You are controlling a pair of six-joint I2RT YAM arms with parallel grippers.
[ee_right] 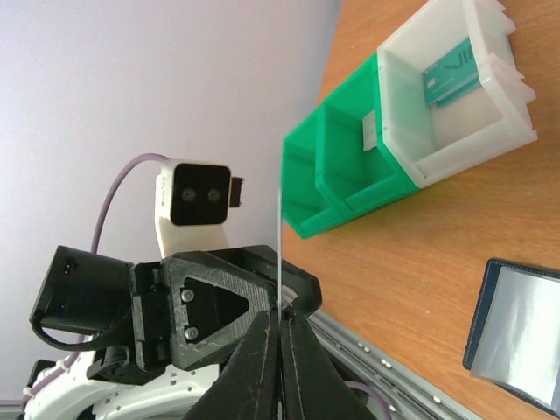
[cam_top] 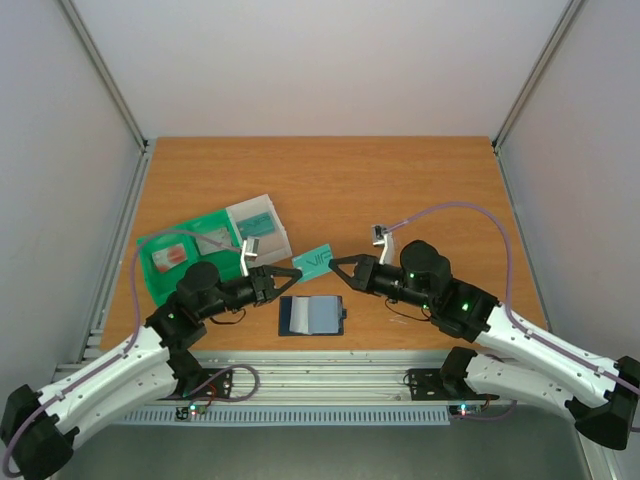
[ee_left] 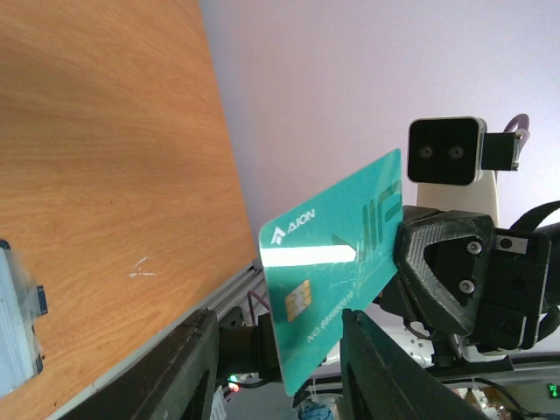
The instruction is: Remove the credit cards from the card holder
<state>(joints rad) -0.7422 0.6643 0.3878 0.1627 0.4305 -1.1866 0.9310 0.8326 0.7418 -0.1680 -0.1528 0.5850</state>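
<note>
Wood table (cam_top: 400, 190); green bin (cam_top: 148, 270) and white bin (cam_top: 280, 235) sit left. My left gripper (cam_top: 293, 272) straddles the teal card (cam_top: 317, 259) midair, can't tell if clamped. Open card holder (cam_top: 312, 315) lies flat below. My right gripper (cam_top: 334, 265) pinches the card's other end.

Teal rectangular plastic credit card (ee_left: 337, 262): far end hidden inside black right gripper (ee_left: 404, 254). Flat dark navy card holder (ee_right: 516, 337): cut off at edge, both wrist views.
</note>
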